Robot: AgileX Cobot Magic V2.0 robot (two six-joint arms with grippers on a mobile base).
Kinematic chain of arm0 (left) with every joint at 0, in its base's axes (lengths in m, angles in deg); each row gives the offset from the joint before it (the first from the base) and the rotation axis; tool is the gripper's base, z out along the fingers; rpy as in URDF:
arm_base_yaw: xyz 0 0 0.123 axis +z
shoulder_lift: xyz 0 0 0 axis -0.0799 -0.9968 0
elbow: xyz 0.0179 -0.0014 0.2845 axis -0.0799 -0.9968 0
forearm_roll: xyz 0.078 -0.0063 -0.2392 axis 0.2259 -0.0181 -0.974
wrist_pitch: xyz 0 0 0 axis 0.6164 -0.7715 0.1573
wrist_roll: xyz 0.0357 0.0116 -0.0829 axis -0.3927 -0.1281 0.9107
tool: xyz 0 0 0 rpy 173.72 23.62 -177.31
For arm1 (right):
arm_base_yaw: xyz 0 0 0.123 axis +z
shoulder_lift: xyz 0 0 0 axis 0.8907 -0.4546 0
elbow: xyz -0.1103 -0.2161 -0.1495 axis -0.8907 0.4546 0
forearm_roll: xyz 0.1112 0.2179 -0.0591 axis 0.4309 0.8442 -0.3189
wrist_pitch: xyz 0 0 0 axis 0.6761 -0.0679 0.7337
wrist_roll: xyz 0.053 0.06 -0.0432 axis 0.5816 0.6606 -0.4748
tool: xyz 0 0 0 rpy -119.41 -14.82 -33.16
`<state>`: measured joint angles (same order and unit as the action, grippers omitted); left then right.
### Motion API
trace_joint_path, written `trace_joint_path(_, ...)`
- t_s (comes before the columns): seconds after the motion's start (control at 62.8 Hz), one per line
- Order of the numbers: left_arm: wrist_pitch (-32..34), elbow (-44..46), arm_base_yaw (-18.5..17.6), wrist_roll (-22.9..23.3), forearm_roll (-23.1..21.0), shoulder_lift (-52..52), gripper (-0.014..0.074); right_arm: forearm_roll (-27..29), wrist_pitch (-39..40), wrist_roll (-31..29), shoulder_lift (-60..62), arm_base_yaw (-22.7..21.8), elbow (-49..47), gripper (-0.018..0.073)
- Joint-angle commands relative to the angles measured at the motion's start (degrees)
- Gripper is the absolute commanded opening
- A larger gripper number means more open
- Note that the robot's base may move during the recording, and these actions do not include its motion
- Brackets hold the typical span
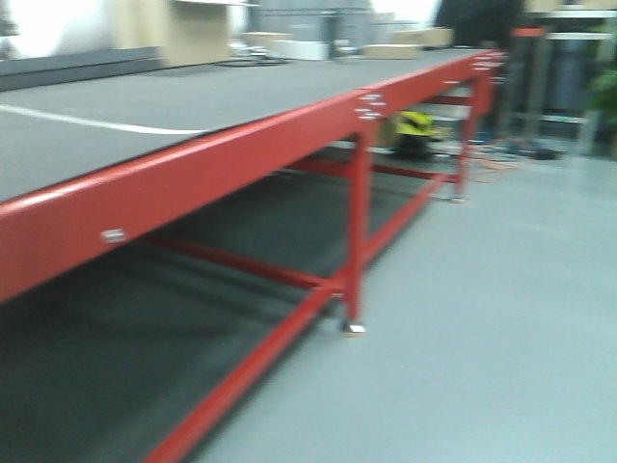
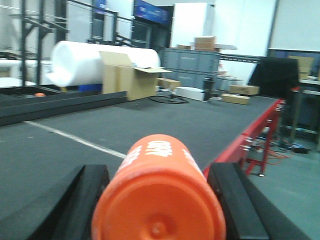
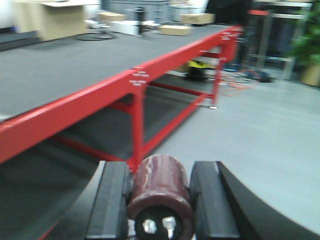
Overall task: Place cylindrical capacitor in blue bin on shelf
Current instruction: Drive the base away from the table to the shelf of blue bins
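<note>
My right gripper (image 3: 160,168) is shut on the cylindrical capacitor (image 3: 160,192), a dark maroon can with two metal terminals facing the camera. It hangs over the grey floor beside a red-framed table (image 3: 100,95). In the left wrist view, my left gripper (image 2: 159,172) is shut on an orange cylinder (image 2: 160,205) with white "400" print, held above the table's dark grey top (image 2: 150,125). The shelf and the blue bin are out of view. Neither arm shows in the blurred exterior view.
The long red-framed table (image 1: 193,183) runs away to the right, with red legs (image 1: 359,231) and low crossbars. On its far end are cardboard boxes (image 2: 127,75), a white roll (image 2: 85,60) and grey crates (image 2: 192,62). A yellow object (image 1: 415,125) lies under it. Grey floor (image 1: 501,309) spreads to the right.
</note>
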<state>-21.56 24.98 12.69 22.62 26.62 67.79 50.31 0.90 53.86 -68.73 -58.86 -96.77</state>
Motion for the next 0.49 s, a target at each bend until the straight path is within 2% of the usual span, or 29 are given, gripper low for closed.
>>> trace_joint_path(0.0,1.25,0.1,0.17,-0.17,-0.49,0.14,-0.0111,-0.36,1.73,-0.22,0.46,-0.07,-0.07,-0.0168)
trace_joint_path(0.478,1.25,0.1,0.17,-0.17,-0.49,0.14,-0.0111,-0.36,1.73,-0.22,0.46,-0.07,-0.07,-0.0168)
